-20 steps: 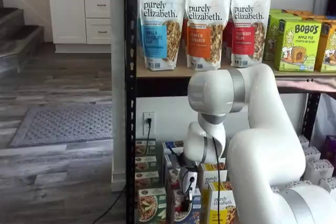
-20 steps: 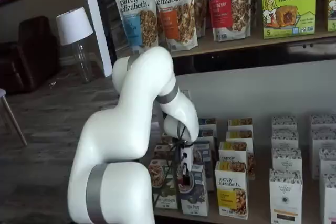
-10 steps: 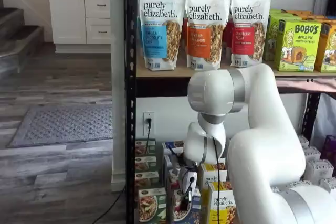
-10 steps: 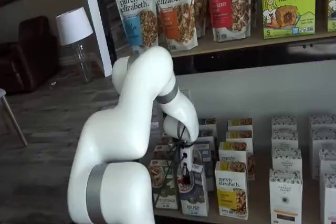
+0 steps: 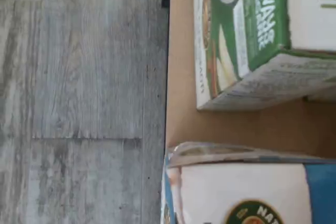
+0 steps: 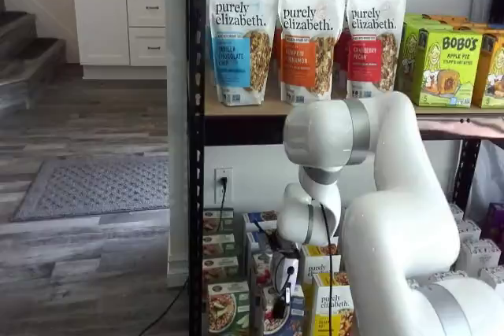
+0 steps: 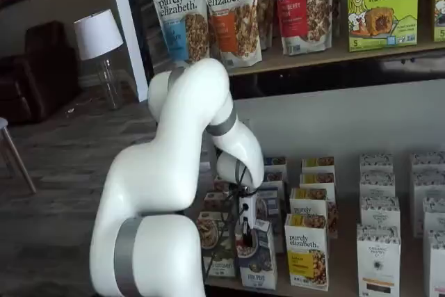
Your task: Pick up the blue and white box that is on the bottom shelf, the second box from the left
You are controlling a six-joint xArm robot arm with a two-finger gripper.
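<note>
**Blue box gripped, still in its row**

Since a second ago the blue box [image 7: 259, 261] has tilted a little but not risen; it then stood level in the front row, and the arm's elbow now sits slightly higher in both shelf views. Half a second ago the box had only begun to lean.

Gripper [image 7: 245, 233]: white body with black fingers pointing down, closed on the top of the blue box. No gap between fingers and carton shows. Same grip in a shelf view [image 6: 281, 301], though the arm [image 6: 394, 218] hides much of it there.

Blue box: at the front edge of the bottom shelf [image 7: 334, 291], second place in the row, between the green box [image 7: 217, 245] and the yellow box [image 7: 306, 250]. Its base is still on the board.

Wrist view: blue box top flap and white panel [image 5: 247, 187] close under the camera, gold seal partly showing. Green box [image 5: 247, 35] just beside it, apart, a strip of tan board [image 5: 236, 127] between them. Grey wood floor [image 5: 79, 98] beyond the shelf edge.

Upper board: three granola bags [image 6: 303, 41], green Bobo's boxes [image 6: 445, 64] beside them.
</note>
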